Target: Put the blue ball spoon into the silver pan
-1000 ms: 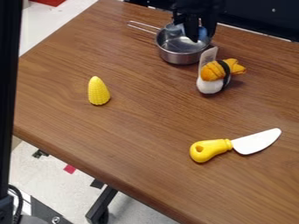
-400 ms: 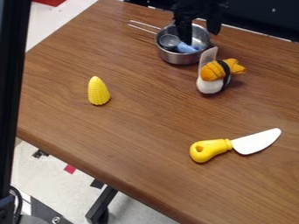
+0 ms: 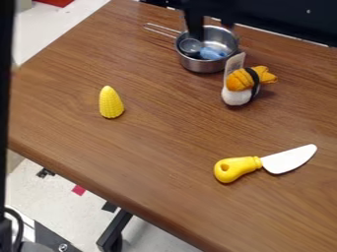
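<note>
When you look at the upper part of the camera view, you see the tool (image 3: 212, 32) above the silver pan (image 3: 203, 66), with its two fingers spread apart and nothing between them. The blue spoon (image 3: 211, 53) lies inside this pan. Its round bowl is at the left side of the pan, and its blue handle points toward the right and a little to the front. The pan stands upright near the far edge of the brown tabletop (image 3: 158, 162), and its thin wire handle (image 3: 161, 30) goes out to the upper left.

Just beside the pan, on its right front side, you have a toy sushi (image 3: 242, 84), which has an orange top, a dark band and a white base. A pale tag (image 3: 235, 63) stands up from it toward the pan, but you cannot tell if the two touch. Well apart, on the left part of the tabletop, the yellow corn (image 3: 111, 102) stands with its narrow end up. Nearer to you, on the right, lies the toy knife (image 3: 256, 164), with its yellow handle to the left and its white blade to the upper right.
</note>
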Robot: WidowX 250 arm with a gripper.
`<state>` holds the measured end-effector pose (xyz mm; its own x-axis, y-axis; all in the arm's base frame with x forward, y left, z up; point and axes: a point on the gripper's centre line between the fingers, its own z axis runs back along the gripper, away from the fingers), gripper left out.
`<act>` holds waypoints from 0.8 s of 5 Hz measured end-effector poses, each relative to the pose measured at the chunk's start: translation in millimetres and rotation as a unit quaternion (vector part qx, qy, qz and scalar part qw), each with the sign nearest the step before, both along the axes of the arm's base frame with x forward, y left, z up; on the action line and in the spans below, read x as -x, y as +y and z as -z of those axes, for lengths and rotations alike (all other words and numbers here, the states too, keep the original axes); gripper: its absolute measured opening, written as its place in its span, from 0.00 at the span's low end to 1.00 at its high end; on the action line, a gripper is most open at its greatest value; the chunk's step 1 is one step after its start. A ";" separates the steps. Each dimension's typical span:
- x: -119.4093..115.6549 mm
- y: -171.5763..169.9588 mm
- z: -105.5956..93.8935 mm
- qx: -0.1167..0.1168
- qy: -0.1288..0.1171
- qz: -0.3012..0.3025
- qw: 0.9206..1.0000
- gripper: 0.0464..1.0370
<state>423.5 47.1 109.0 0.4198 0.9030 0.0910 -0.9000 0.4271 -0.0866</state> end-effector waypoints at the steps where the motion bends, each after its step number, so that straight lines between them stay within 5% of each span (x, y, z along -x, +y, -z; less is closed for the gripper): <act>1: 21.0 18.2 -14.4 -0.031 -0.025 0.023 0.999 0.96; 4: 84.8 52.9 -20.9 -0.051 -0.015 0.112 0.992 0.96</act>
<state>338.7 100.0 129.9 0.6052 0.7726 0.1918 -0.7789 0.6245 -0.0582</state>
